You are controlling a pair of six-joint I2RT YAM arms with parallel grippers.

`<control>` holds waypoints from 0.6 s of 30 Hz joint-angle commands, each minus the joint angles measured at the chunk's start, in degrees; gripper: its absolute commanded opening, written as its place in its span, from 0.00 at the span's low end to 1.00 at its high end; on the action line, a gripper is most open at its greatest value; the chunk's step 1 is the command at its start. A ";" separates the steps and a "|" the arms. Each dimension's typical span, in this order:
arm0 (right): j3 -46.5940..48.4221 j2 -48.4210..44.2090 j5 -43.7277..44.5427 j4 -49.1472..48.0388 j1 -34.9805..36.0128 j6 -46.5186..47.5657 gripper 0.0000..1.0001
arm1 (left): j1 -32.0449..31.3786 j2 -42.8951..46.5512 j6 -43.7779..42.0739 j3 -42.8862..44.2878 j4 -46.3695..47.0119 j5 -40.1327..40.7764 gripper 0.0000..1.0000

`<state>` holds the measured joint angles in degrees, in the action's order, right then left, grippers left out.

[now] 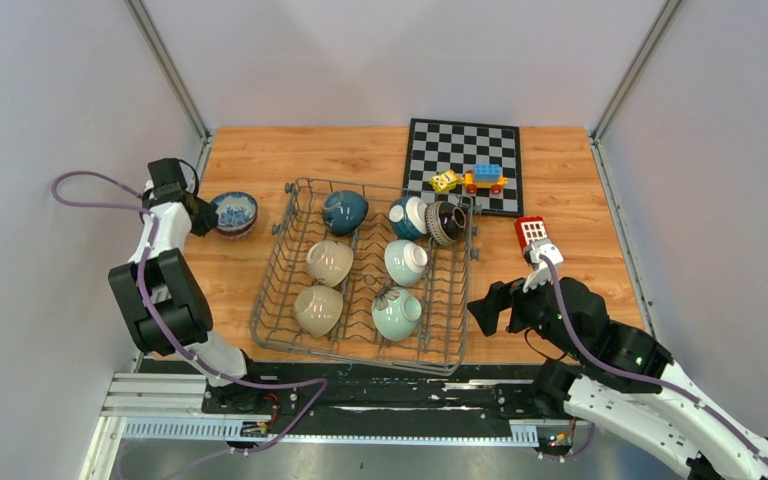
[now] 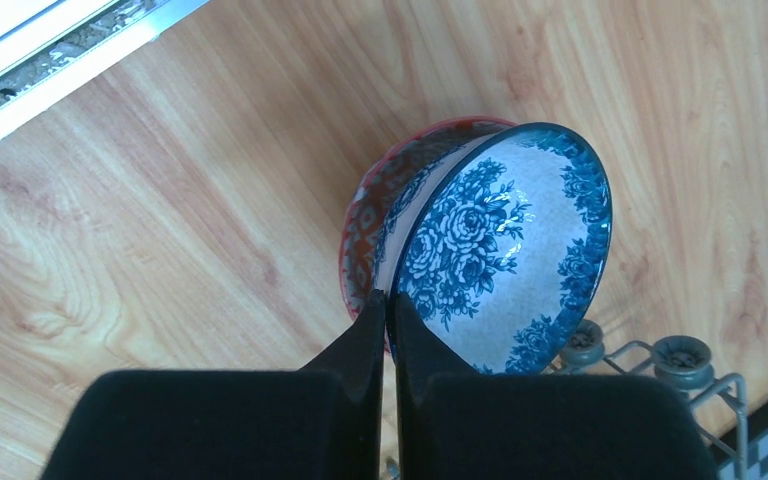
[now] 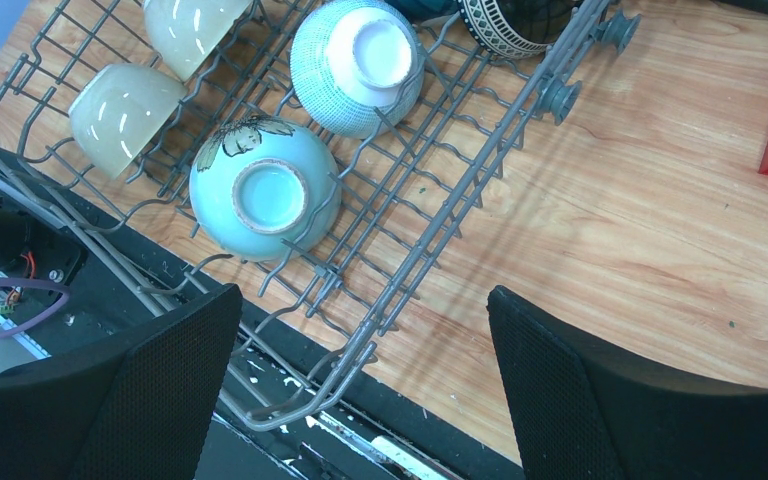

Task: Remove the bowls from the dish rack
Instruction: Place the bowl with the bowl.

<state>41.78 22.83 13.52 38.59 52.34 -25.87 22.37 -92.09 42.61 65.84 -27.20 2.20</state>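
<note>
A: What is the left gripper (image 2: 388,300) doing?
B: Its 2 fingers are pressed together on the rim of the blue-and-white bowl (image 2: 505,240). They pinch the thin edge right at the fingertips.
A: Where is that bowl?
B: It reaches out ahead of the fingers, tipped up on one side. Just under it is a red bowl (image 2: 365,225) on the wooden table (image 2: 140,200). I cannot tell if the 2 bowls touch.
A: And the dish rack (image 1: 272,285)?
B: Its corner is off to the right of the fingers, close beside the bowl. The bowl is outside it.
A: What about the right gripper (image 3: 362,310)?
B: Its fingers are spread wide and hold nothing. It hangs just to the right of the rack.
A: Are any bowls near it?
B: Yes. A pale green bowl (image 3: 265,190) lies in the rack ahead of the gripper, with its bottom facing the gripper. 2 beige bowls (image 3: 120,110) are further off, past the finger on the left of the wrist view. From above I count 7 bowls inside the rack.
</note>
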 commanded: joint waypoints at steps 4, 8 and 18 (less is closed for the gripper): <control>0.01 -0.15 0.28 -0.20 -0.66 0.68 0.97 | 0.13 3.53 1.64 -0.44 5.09 -1.85 0.00; -0.20 -0.24 0.23 -0.10 -0.66 0.72 0.97 | 0.15 4.59 2.67 -3.71 8.88 -2.99 0.00; 0.06 -0.80 0.43 0.35 -0.65 0.56 0.97 | 0.21 7.18 5.83 -9.52 17.39 -3.68 0.00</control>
<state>41.78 22.65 13.52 38.59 52.34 -25.87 22.37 -87.48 46.33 56.62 -16.51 -0.10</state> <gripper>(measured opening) 0.966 0.009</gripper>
